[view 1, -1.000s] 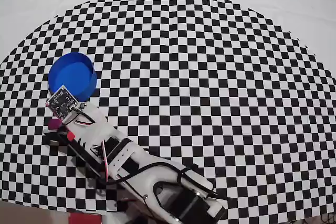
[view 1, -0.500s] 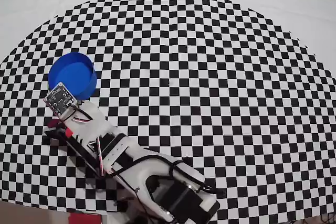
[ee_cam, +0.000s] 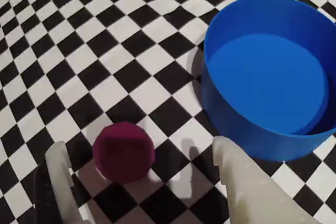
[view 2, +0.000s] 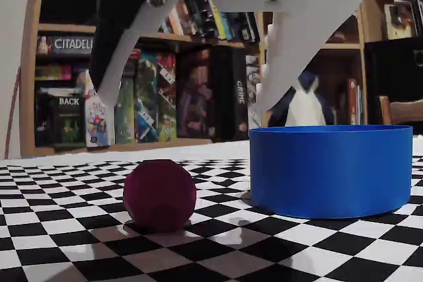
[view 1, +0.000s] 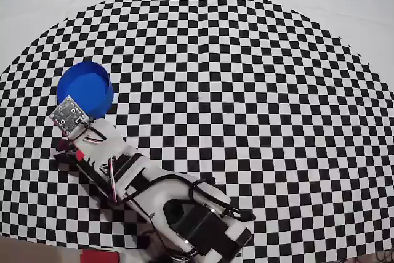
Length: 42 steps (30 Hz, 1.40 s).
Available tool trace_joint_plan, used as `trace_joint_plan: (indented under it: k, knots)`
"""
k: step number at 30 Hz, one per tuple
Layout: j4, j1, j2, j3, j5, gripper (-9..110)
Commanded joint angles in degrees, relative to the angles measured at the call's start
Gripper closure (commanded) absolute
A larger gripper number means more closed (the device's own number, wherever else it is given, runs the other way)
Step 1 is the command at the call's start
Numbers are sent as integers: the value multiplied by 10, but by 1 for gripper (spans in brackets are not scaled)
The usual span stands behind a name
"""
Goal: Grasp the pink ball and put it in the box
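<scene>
Pink ball (ee_cam: 124, 151) rests on the checkered counter (ee_cam: 79, 51) just beside the blue box (ee_cam: 268, 82), beneath wide-open, empty jaws. Likely light, matte, prone to rolling; grip across its middle.

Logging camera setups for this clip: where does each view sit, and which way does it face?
Overhead: above the table, looking straight down; arm shows, base cut off, box at left.
Wrist: on the gripper, angled down; both fingertips straddle the ball, box at right.
Fixed: at mat level, facing bookshelves; open fingers hang above the ball.
Shared: wrist and fixed both show ball beside box.
</scene>
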Motion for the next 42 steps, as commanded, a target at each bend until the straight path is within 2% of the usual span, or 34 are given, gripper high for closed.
trace_joint_plan:
  k: [1,42]
  knots:
    - [-11,1,-10,-29,-5,69]
    - [21,-16,-83,-74,-21,69]
